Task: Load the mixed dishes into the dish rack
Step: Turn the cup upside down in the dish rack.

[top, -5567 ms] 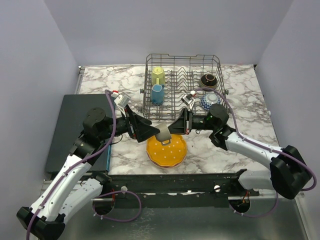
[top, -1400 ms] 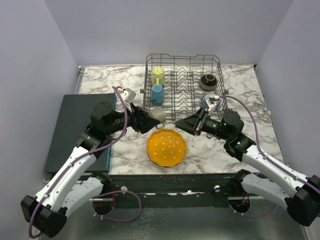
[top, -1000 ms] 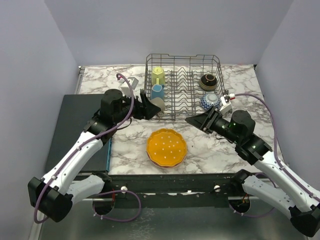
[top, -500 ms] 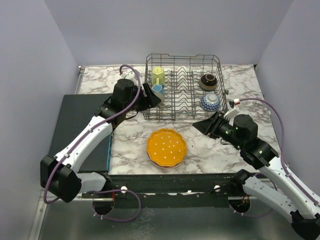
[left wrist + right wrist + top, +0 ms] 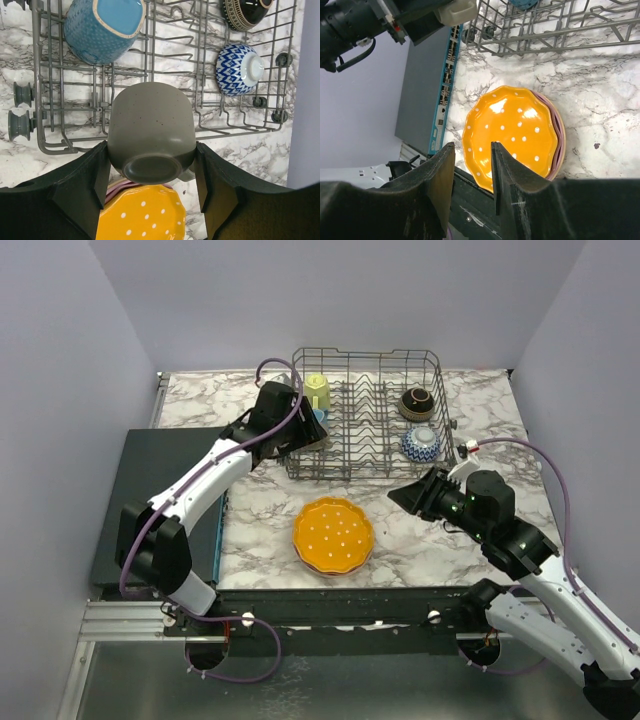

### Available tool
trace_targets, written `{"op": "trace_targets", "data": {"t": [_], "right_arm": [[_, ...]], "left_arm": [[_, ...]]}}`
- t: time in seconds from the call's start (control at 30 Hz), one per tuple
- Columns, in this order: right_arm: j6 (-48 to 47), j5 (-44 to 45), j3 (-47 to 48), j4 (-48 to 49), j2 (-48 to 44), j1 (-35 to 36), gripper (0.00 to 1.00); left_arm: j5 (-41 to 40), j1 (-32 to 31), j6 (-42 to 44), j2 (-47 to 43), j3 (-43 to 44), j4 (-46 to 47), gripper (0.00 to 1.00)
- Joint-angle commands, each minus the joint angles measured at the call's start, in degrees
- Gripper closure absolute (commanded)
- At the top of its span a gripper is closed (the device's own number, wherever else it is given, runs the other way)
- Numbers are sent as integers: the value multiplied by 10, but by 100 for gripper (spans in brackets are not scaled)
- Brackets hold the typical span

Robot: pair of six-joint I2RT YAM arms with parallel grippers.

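Robot lab cell: bare lilac walls, marble-print tabletop, dish rack, black mounting rail at near edge.

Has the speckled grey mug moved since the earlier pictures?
Yes. Held by the left gripper, the speckled grey mug went from above the scalloped orange dotted plate toward the far side, to the grey wire dish rack's near left corner.

Marble table: dish rack, plate stack, perhaps mat.

Grey mug matt, speckled; dish rack metal wire; orange plate glossy; tabletop marbled, smooth
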Motion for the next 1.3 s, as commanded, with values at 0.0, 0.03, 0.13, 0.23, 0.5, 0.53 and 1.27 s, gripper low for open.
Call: {"op": "trace_targets", "data": {"t": [0.0, 0.03, 0.13, 0.23, 0.5, 0.53, 1.27], "right_arm": [[-16, 14, 9, -19, -8, -2, 59], [-16, 16, 9, -21, -8, -2, 59], [-17, 18, 3, -21, -11, -2, 59], [-15, 16, -4, -17, -11, -2, 59], [-17, 7, -14, -11, -5, -2, 59], [-18, 7, -14, -11, -5, -2, 59], [-19, 9, -31, -14, -15, -2, 59]], "left_arm": [[-20, -1, -12, 39, 53, -29, 100], [-20, -1, -13, 48, 64, -41, 100], [-53, -1, -10, 84, 101, -88, 100], [-58, -1, -3, 117, 135, -124, 100], [-57, -1, 21, 198, 215, -187, 100], [-59, -1, 22, 205, 222, -191, 100], [-70, 0, 56, 321, 298, -239, 100]]}}
